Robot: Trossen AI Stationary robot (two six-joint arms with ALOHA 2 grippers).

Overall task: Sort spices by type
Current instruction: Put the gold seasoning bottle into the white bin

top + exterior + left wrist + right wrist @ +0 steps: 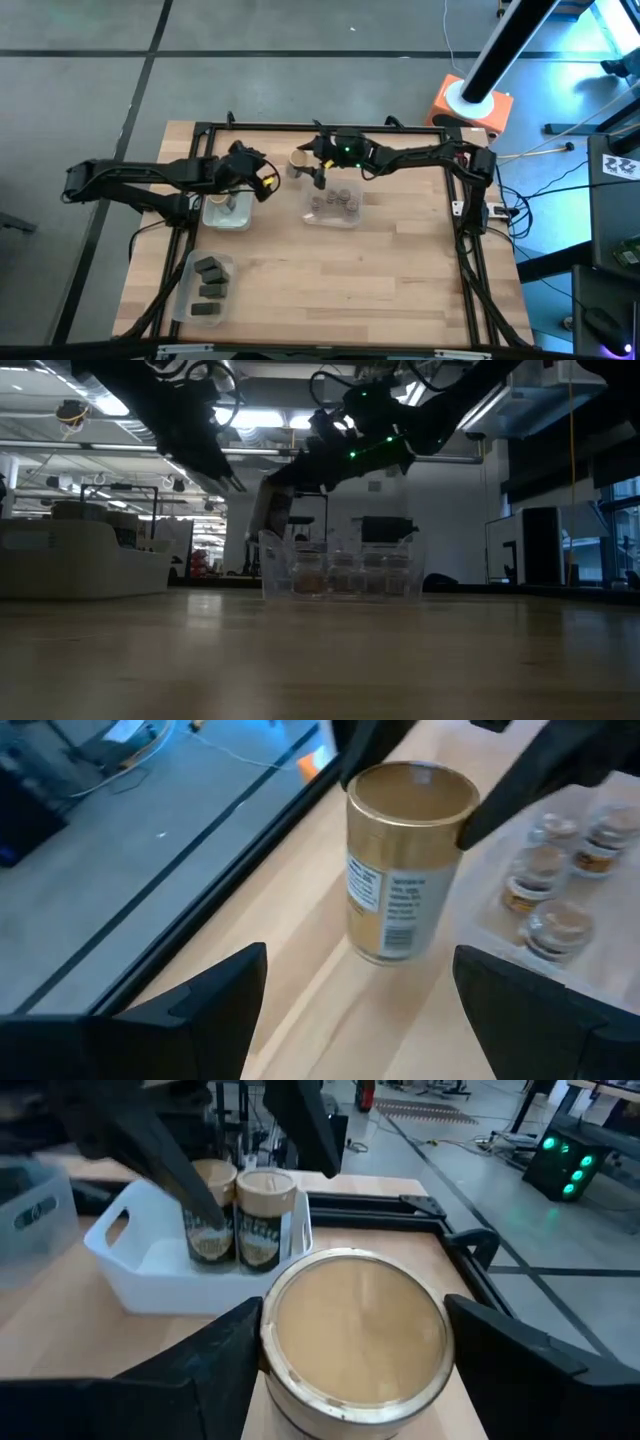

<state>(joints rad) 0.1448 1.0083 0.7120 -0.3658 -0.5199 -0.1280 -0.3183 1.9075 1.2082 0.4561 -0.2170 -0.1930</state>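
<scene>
Nearby: squat jars [334, 201] in tray [312, 216].

**Lighting: mixed, low view backlit**

High view evenly lit, soft shadows on the surface [400, 270], blue glare far right. Low view dim: arms silhouetted against bright ceiling lights [110, 405], near surface blurred. Wrist views bright; fingers [215, 1000] out of focus, sheen on the jar [405, 860] top.
</scene>
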